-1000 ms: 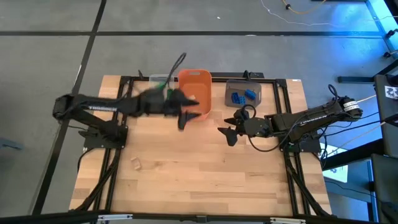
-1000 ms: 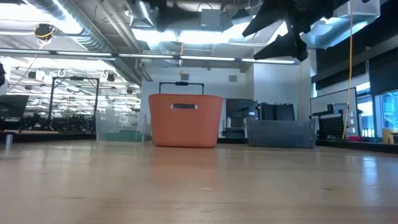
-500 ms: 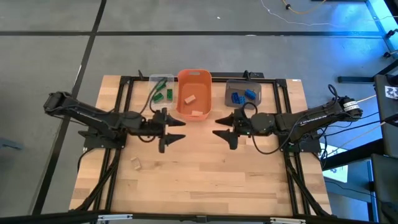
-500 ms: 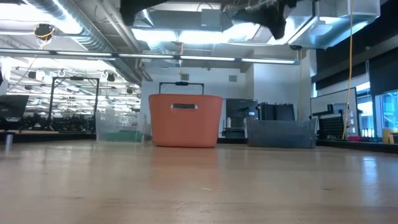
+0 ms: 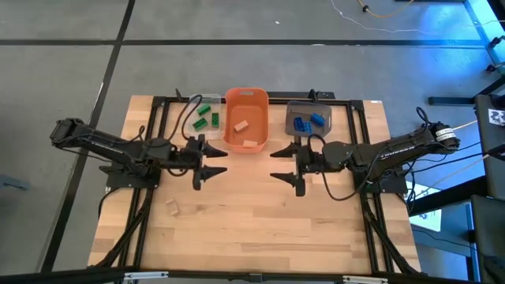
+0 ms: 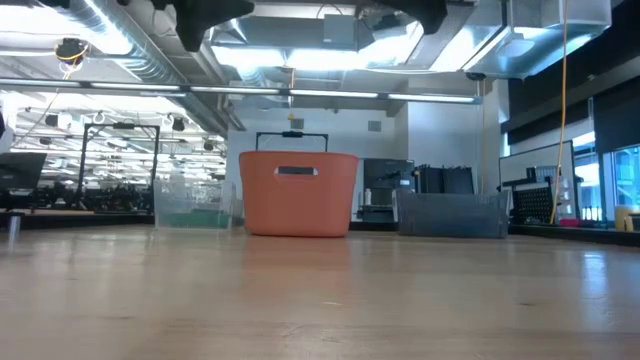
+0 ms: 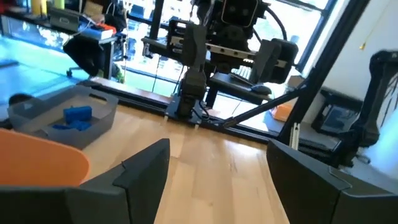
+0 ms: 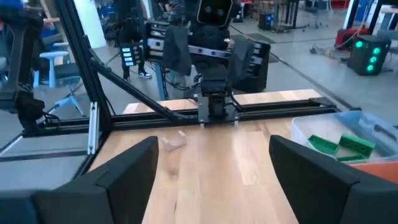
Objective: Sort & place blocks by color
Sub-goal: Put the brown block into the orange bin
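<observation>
Green blocks (image 5: 207, 118) lie in the clear bin (image 5: 197, 101), tan blocks (image 5: 241, 125) in the orange bin (image 5: 247, 95), and blue blocks (image 5: 306, 121) in the grey bin (image 5: 325, 106). One tan block (image 5: 172, 207) lies flat on the table near the left arm's base, also seen as the tan block (image 8: 174, 140) in the right wrist view. My left gripper (image 5: 207, 163) hovers open over the table, near and left of the orange bin. My right gripper (image 5: 286, 167) hovers open, near the grey bin. The two grippers face each other and both hold nothing.
The three bins stand in a row at the table's far edge: clear bin (image 6: 195, 205), orange bin (image 6: 298, 193), grey bin (image 6: 450, 213). A black frame (image 5: 158, 126) borders the table. Bare wood stretches from the grippers to the near edge.
My left gripper drew back from over the orange bin toward the table's left and near side. My right gripper rose a little and stayed near the grey bin. The two tan blocks in the orange bin came into view as the left arm left.
</observation>
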